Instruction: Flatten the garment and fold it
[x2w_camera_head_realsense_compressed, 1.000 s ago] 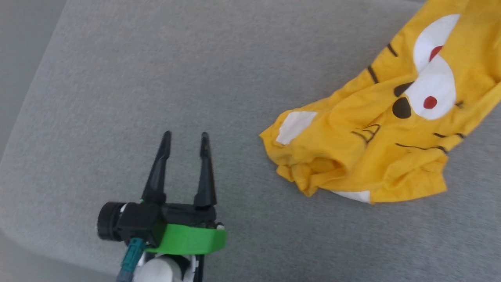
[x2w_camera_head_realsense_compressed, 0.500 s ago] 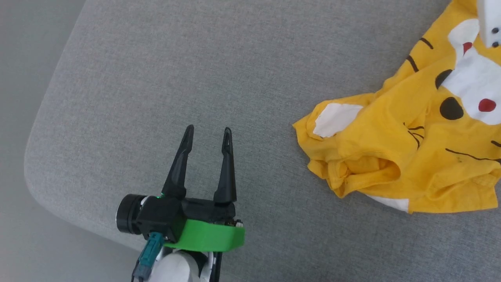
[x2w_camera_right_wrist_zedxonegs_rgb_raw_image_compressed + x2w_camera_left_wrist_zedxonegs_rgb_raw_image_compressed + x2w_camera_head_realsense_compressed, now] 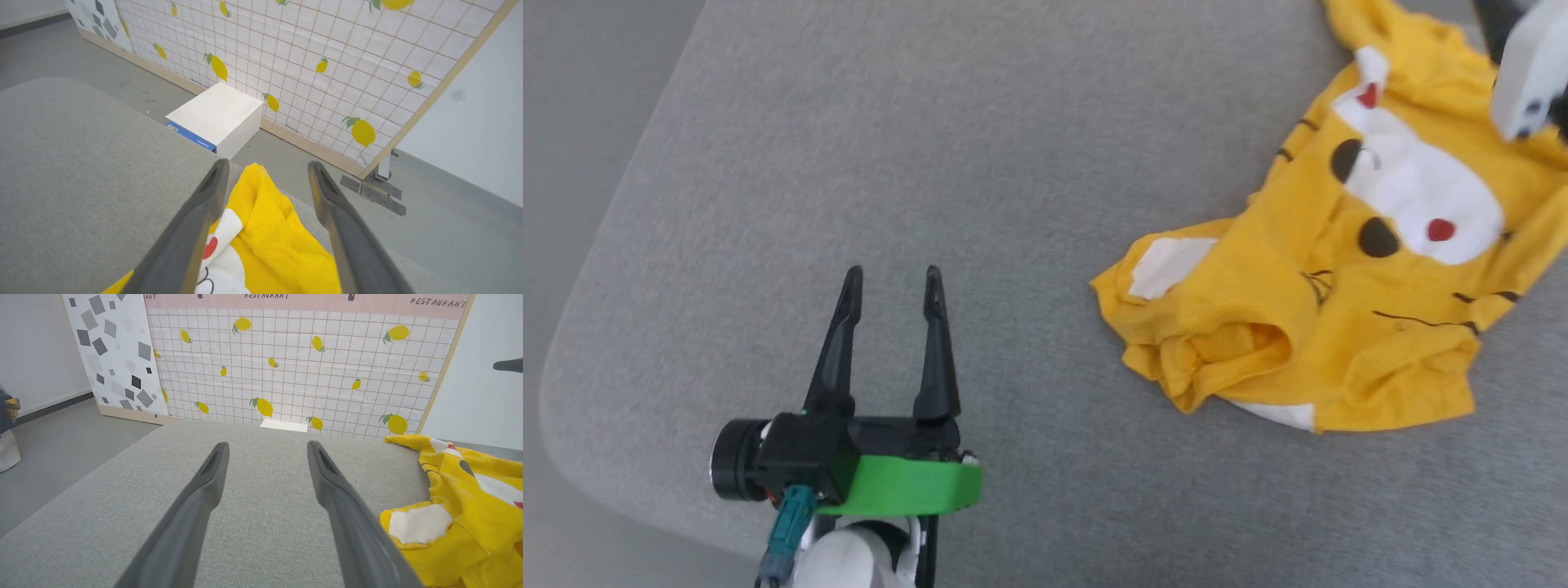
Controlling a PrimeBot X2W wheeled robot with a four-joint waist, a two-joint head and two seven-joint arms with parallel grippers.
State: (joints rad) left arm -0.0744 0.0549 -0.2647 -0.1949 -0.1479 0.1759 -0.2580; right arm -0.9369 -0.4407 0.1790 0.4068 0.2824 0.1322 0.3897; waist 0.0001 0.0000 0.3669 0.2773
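From the head, the left gripper [image 3: 892,276] hovered at 7 o'clock, fingers toward 12, jaws wide, empty; the garment [image 3: 1258,286] lay crumpled at 3. Left wrist: garment at 4. Right wrist: the right gripper [image 3: 268,165] angled down, jaws wide, garment beneath at 6.

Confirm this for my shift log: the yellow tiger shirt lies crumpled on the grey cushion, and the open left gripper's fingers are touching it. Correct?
Not quite. The fingers of the left gripper are not touching the shirt: the head view shows bare grey cushion between them. The rest holds: the gripper is open and the shirt lies crumpled.
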